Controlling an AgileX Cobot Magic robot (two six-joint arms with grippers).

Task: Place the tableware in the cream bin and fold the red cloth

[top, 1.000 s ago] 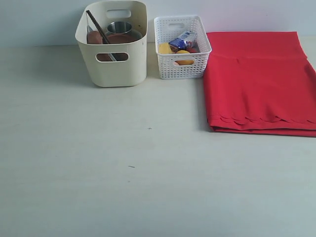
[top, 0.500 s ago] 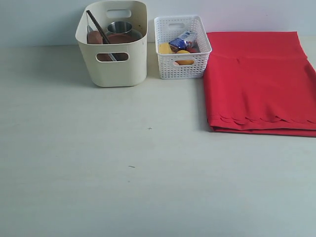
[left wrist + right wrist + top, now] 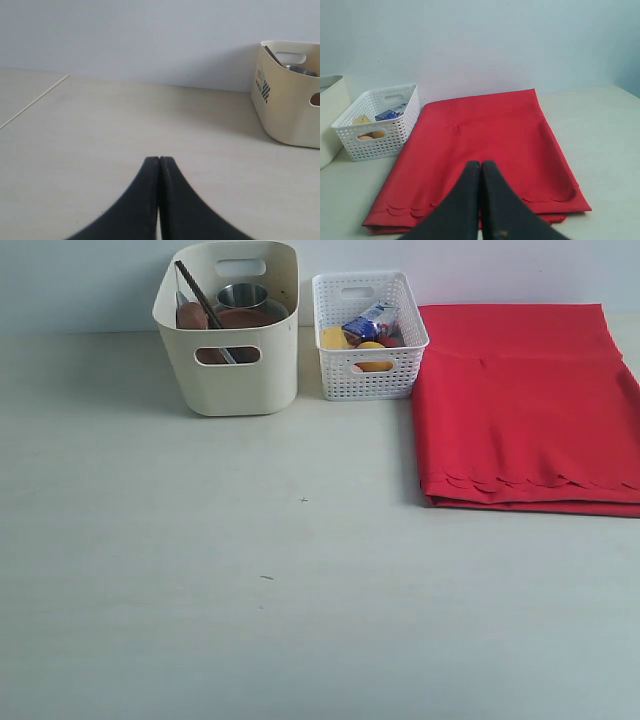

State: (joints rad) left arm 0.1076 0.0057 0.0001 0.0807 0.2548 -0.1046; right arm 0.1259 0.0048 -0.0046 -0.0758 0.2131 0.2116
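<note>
— How are the arms posing?

— Both are hovering low, looking along the tabletop (image 3: 300,590). The left gripper (image 3: 159,160) is pointing past the cream bin (image 3: 230,380), well apart from it, with bare table lying between. The right gripper (image 3: 480,163) is aiming at the red cloth (image 3: 525,400).

— And the claws?

— Each is pressing its two black fingers flat together, tips touching, gripping nothing.

— What is the bin carrying?

— The steel cup (image 3: 242,295) is standing toward its back. The round brown wooden plate (image 3: 245,317) is lying in front of the cup. The brown wooden spoon (image 3: 190,315) is resting at the bin's left wall, and the dark chopsticks (image 3: 197,295) are leaning across it, poking above the rim. I cannot tell what is lying deeper.

— Anything beside it?

— The white perforated basket (image 3: 365,380) is sitting just to the bin's right, holding a blue-and-white carton (image 3: 372,320) and yellow food (image 3: 333,337).

— And the cloth?

— It is lying flat past the basket, on the side away from the bin. It is showing two layers, the top one ending in a scalloped edge just short of the near border.
</note>
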